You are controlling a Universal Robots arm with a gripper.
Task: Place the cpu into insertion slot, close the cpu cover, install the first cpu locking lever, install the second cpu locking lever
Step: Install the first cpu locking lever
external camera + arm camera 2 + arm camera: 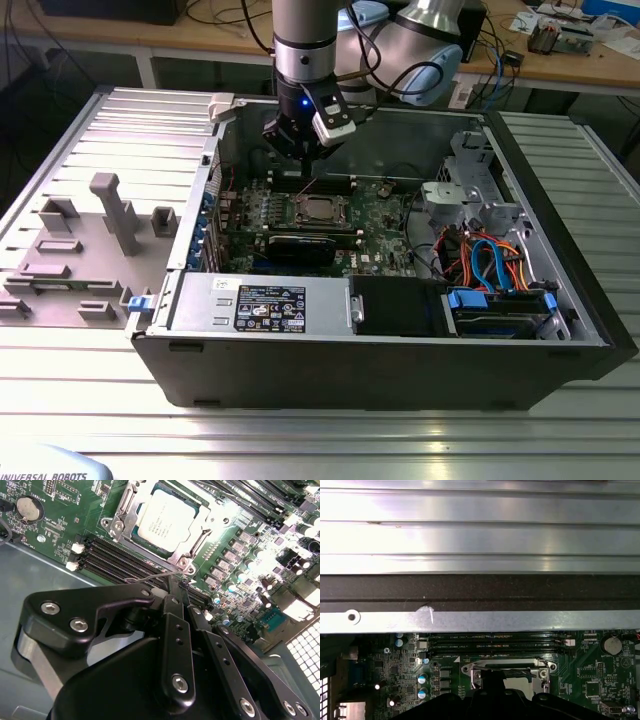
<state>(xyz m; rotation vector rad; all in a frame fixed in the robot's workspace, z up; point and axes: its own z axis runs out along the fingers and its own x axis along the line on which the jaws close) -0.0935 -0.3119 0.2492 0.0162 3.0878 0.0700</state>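
The cpu (165,522) lies silvery face up in the insertion slot (318,210), on the green board inside the open computer case. The cpu cover (121,519) lies flat around the chip as a shiny frame. From the socket's corner a thin wire locking lever (150,578) stands out towards me. My gripper (172,582) hangs just behind the socket in the exterior view (297,172), fingers together, their tips at that wire. Whether they pinch the wire or only touch it I cannot tell. In the first wrist view the socket (507,672) shows partly behind my dark fingers.
Black memory slots (125,560) run beside the socket, under my fingers. A black graphics card (300,247) sits in front of the socket, then the power supply (260,302). Coloured cables (490,260) fill the case's right. The case wall (480,595) is close behind. Grey fixtures (110,210) stand at the left.
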